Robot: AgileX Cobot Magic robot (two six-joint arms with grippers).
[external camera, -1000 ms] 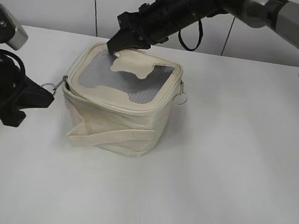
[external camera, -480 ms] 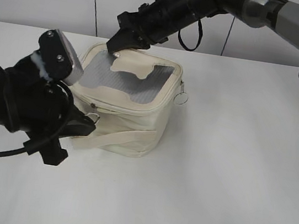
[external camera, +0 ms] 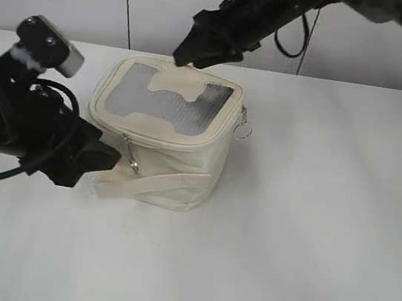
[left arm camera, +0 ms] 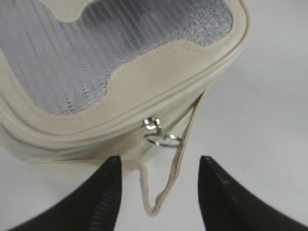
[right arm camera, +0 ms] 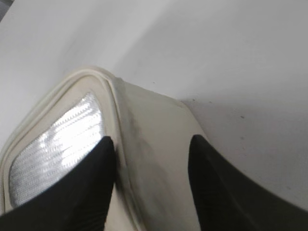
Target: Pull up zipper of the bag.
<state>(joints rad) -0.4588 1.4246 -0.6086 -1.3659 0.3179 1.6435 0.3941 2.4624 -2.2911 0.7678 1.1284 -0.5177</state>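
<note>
The cream bag (external camera: 177, 163) with a grey mesh top stands mid-table. Its zipper track (external camera: 158, 143) runs under the top rim. One silver slider with a ring pull (external camera: 131, 160) hangs on the front face; in the left wrist view it is (left arm camera: 159, 132). A second ring pull (external camera: 242, 132) hangs at the right corner. My left gripper (external camera: 107, 160) is open and empty just left of the front slider, its jaws (left arm camera: 159, 166) apart either side of the strap loop (left arm camera: 166, 187). My right gripper (external camera: 185, 53) is open, at the bag's back edge (right arm camera: 151, 120), its jaws either side of the rim.
The white table (external camera: 309, 233) spreads around the bag. A white wall with a dark seam (external camera: 126, 5) stands behind. The flat cream strap (external camera: 159, 183) lies across the bag's front and sticks out to the left near my left gripper.
My left gripper dragged the slider from the left corner along the front, then let go and drew back left. My right gripper opened and moved right along the bag's back edge.
</note>
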